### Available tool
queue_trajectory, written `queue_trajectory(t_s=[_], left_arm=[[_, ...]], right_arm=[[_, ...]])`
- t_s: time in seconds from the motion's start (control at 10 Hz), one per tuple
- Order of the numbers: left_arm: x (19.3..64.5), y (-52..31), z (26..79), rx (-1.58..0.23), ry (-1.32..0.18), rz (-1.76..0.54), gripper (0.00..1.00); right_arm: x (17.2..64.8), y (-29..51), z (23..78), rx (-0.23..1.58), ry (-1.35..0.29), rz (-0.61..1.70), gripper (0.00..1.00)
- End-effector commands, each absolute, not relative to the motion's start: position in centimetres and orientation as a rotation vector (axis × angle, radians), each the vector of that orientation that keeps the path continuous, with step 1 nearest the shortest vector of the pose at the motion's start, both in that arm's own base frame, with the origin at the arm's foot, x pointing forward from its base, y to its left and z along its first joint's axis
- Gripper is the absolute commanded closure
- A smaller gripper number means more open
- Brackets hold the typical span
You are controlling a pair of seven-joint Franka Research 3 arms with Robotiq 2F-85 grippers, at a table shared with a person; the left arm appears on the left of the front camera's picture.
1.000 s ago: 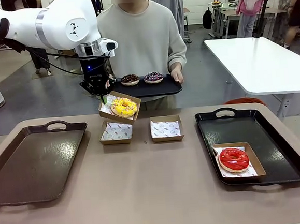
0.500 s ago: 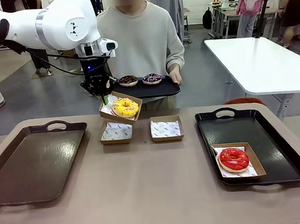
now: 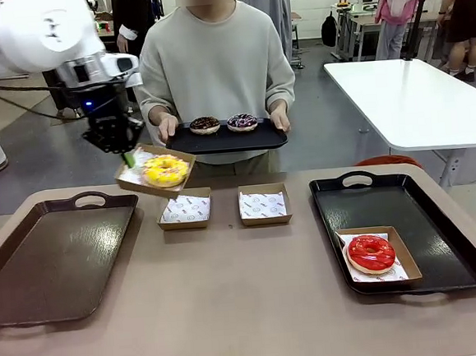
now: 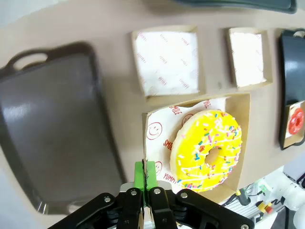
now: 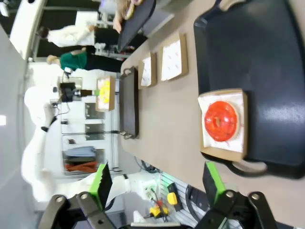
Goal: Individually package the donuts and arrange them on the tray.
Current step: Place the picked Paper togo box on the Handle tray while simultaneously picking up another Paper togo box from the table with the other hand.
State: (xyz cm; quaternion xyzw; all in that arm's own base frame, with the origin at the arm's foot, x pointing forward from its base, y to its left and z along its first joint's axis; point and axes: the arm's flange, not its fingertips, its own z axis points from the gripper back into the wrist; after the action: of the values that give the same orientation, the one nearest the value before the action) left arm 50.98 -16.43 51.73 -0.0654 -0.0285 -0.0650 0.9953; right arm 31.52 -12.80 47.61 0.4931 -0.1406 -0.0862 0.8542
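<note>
A tan table (image 3: 250, 325) carries a black tray (image 3: 364, 205) on its right part, and the rest is placed from that tray. Across the table, behind and to the left of the black tray, a person (image 3: 213, 64) stands holding a smaller serving tray (image 3: 227, 142) in both hands, lifted clear of the table. Far to the left of the black tray, at the table's other end, lies a brown tray (image 3: 31, 277) of about the same size. The white left arm (image 3: 29, 38) reaches in well left of the black tray and higher up. Just left of the black tray sits an empty box (image 3: 263, 204), and one step farther left a second empty box (image 3: 184, 208), both lined with printed paper. Farther left again, and in the air, hangs a tilted box (image 3: 152, 191) with the yellow donut (image 3: 165, 170) in it. In the black tray's near left corner a fourth box (image 3: 400, 252) holds the red donut (image 3: 370, 252). The chocolate donut (image 3: 205, 124) and the purple-iced donut (image 3: 243, 121) sit side by side on the serving tray. The left gripper (image 3: 128, 158) is pinched tight on the tilted box's rim. The right gripper (image 5: 157, 179) is spread wide, holding nothing, off the black tray's handle end.
</note>
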Motion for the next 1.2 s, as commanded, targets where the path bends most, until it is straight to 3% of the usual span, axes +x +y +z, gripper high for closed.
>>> queue_trajectory(t_s=[0.0,0.6,1.1], left_arm=[[49.2,-13.3,50.8,-0.109,-0.039,-0.099,0.99],[42.0,-6.5,48.0,-0.004,0.027,0.009,0.99],[38.7,-3.9,44.5,-0.029,0.040,0.017,0.99]], right_arm=[[36.0,-8.2,48.9,0.916,-0.258,-0.161,0.00],[44.1,6.8,47.8,0.578,-0.217,-0.016,0.00],[44.5,14.8,43.4,0.473,-0.188,0.079,0.00]])
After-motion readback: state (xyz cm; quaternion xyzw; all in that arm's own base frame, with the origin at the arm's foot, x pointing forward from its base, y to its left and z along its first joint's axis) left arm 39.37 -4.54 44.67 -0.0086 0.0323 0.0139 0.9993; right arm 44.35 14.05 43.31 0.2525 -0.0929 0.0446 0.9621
